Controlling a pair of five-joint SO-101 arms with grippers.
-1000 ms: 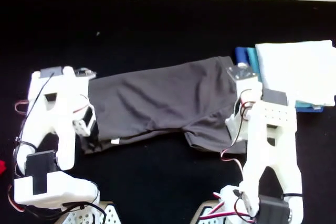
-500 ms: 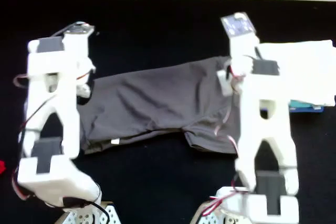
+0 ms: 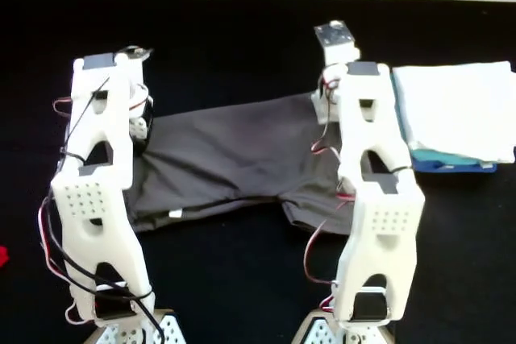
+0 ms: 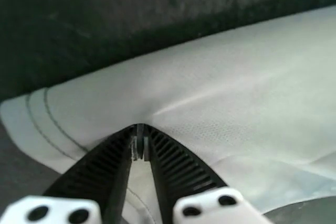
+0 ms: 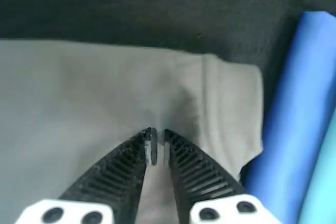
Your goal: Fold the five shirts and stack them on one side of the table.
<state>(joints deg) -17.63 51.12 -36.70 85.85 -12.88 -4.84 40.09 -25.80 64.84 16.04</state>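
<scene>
On the black cloth-covered table (image 3: 242,30), a dark grey knit shirt (image 3: 234,159) lies spread crosswise between the two arms, its near edge rumpled and partly doubled under. The left gripper (image 4: 139,148) is clenched on the fabric just inside a double-stitched hem (image 4: 50,121). Soft creases run out from the ribbed black fingertips. The right gripper (image 5: 156,148) sits at the opposite end, its tips drawn almost together with no cloth pinched between them, so I judge that it does not grasp the shirt yet. A stitched band (image 5: 228,103) marks the edge there.

The step in hand looks like a lengthwise fold. To do it well, both arms should lift evenly and only enough to clear the table. They should then carry the far edge toward the near one at a matched pace, keeping the cloth lightly taut between them. The thin, limp knit will sag and wrinkle if one side leads.

Just beside the right end lies the stack of folded shirts (image 3: 451,130), a smooth white folded shirt (image 3: 455,102) on top with a teal layer and a blue folded shirt (image 5: 299,103) beneath. The grey edge nearly touches the blue one, so the right arm should avoid dragging the stack.
</scene>
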